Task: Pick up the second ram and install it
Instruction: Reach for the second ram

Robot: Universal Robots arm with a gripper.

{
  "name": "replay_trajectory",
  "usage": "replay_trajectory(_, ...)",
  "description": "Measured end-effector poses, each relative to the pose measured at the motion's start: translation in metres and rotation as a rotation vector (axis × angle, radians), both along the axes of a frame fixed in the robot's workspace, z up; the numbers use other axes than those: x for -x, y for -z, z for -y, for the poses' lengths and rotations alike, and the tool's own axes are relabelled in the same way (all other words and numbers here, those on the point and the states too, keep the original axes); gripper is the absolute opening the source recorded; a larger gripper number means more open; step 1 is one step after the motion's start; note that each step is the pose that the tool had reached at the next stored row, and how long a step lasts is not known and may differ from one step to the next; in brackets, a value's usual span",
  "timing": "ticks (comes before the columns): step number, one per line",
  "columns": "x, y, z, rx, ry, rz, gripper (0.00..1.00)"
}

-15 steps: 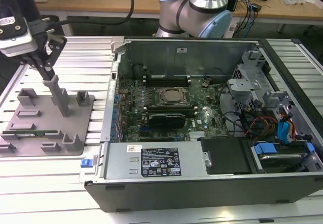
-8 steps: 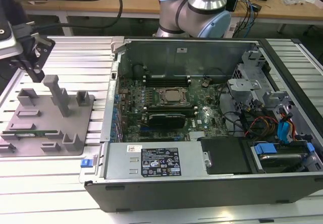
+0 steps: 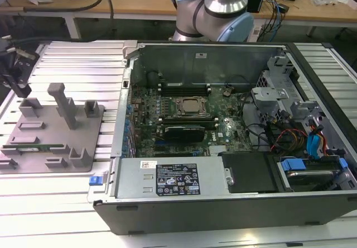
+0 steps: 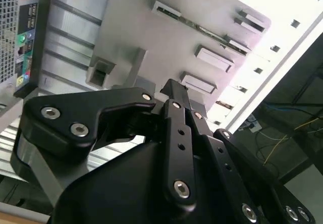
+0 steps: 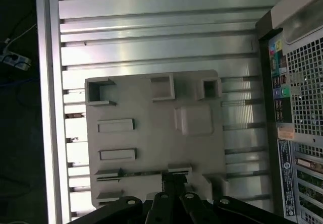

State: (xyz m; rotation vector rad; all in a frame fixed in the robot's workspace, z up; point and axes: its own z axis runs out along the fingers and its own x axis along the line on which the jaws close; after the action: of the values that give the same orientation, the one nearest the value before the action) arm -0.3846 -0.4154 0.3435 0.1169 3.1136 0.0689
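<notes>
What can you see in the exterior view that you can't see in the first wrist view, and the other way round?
Exterior view, not first wrist view: the computer's open inside with its motherboard, and the robot arm's big joint.
First wrist view, not exterior view: the computer's back panel with its grille and coloured ports.
Both: the grey holder plate, the ram stick lying in it, and the ribbed metal table.

One ram (image 3: 38,146) on one fixture (image 3: 54,130)
</notes>
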Motion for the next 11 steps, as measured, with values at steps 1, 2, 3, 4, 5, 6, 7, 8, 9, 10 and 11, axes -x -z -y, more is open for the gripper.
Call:
replay_trajectory(1, 0.005, 0.0036, 0.0, 0.0, 0.0, -0.0001, 0.08)
replay_trajectory(2, 0.009, 0.0067, 0.0, 0.0, 0.0, -0.0003, 0.08)
replay_trajectory(3, 0.012, 0.0101, 0.0, -0.0001, 0.0, -0.0007, 0.08)
replay_trajectory(4, 0.014, 0.0127, 0.0003, 0.0, 0.0, -0.0017, 0.08)
replay_trajectory(5, 0.016, 0.0161, 0.0013, 0.0001, 0.0, -0.0041, 0.08)
replay_trajectory(6, 0.016, 0.0179, 0.0018, 0.0, 0.0, -0.0051, 0.08)
replay_trajectory(7, 0.017, 0.0191, 0.0024, 0.0002, 0.0, -0.0063, 0.08)
replay_trajectory(8, 0.017, 0.0214, 0.0041, -0.0001, 0.0, -0.0082, 0.08)
replay_trajectory(9, 0.018, 0.0227, 0.0054, -0.0001, 0.0, -0.0101, 0.08)
replay_trajectory(10, 0.018, 0.023, 0.0057, 0.0, 0.0, -0.0106, 0.08)
replay_trajectory(11, 0.018, 0.023, 0.0057, 0.0001, 0.0, -0.0108, 0.08)
